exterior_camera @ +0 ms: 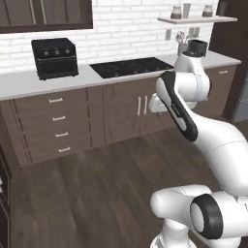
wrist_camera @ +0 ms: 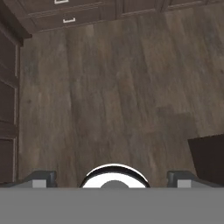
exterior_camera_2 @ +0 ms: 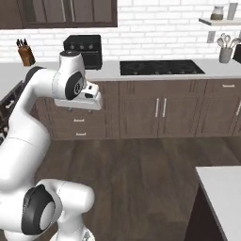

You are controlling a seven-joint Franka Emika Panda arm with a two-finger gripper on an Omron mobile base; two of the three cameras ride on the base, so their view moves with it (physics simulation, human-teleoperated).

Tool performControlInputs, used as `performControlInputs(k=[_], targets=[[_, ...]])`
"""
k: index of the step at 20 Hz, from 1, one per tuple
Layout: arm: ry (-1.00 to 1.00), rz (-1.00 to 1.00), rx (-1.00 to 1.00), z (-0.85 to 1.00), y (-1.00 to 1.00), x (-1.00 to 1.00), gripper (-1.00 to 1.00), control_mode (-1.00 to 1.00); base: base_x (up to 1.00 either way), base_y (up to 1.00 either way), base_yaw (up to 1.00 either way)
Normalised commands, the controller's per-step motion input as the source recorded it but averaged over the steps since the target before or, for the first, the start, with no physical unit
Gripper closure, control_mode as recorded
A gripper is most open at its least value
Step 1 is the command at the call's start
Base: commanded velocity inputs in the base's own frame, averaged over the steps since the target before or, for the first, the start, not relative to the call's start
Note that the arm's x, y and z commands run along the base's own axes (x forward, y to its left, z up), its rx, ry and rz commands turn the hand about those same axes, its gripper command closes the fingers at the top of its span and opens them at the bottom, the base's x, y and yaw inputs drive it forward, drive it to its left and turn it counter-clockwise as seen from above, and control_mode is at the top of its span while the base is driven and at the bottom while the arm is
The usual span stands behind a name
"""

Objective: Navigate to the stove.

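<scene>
On the counter's far right, a grey utensil crock (exterior_camera_2: 225, 54) holds spoons, and jars (exterior_camera_2: 217, 12) sit on the shelf (exterior_camera_2: 221, 21) above. Folded above the wood floor (wrist_camera: 113, 96), the arm aims its gripper (wrist_camera: 113, 177) downward, fingertips (wrist_camera: 40, 178) set wide apart. Set flush in the counter (exterior_camera: 29, 83) across the floor, the stove (exterior_camera_2: 161, 67) is flat black glass beside the toaster oven (exterior_camera: 54, 58).

Kitchen: stove (exterior_camera_2: 161, 67), toaster oven (exterior_camera: 54, 58), wooden cabinets (exterior_camera_2: 162, 108).

The flat black glass stove (exterior_camera_2: 161, 67) lies set into the pale grey counter (exterior_camera_2: 214, 68). Left of the stove stands a black boxy toaster oven (exterior_camera_2: 84, 50); further left, a wooden knife block (exterior_camera_2: 26, 55).
</scene>
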Motion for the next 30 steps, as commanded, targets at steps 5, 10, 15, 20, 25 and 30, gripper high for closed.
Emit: performControlInputs(k=[5, 10, 15, 20, 25, 30], targets=[[0.0, 0.0, 0.0, 0.0, 0.0, 0.0, -1.0, 1.0, 1.0, 0.0, -0.17], [0.0, 0.0, 0.0, 0.0, 0.0, 0.0, -1.0, 1.0, 1.0, 0.0, -0.16], [0.0, 0.0, 0.0, 0.0, 0.0, 0.0, -1.0, 1.0, 1.0, 0.0, -0.12], [0.0, 0.0, 0.0, 0.0, 0.0, 0.0, -1.0, 1.0, 1.0, -0.04, -0.06], [0.0, 0.0, 0.0, 0.0, 0.0, 0.0, -1.0, 1.0, 1.0, -0.36, 0.03], [0.0, 0.0, 0.0, 0.0, 0.0, 0.0, -1.0, 1.0, 1.0, -0.76, 0.23]])
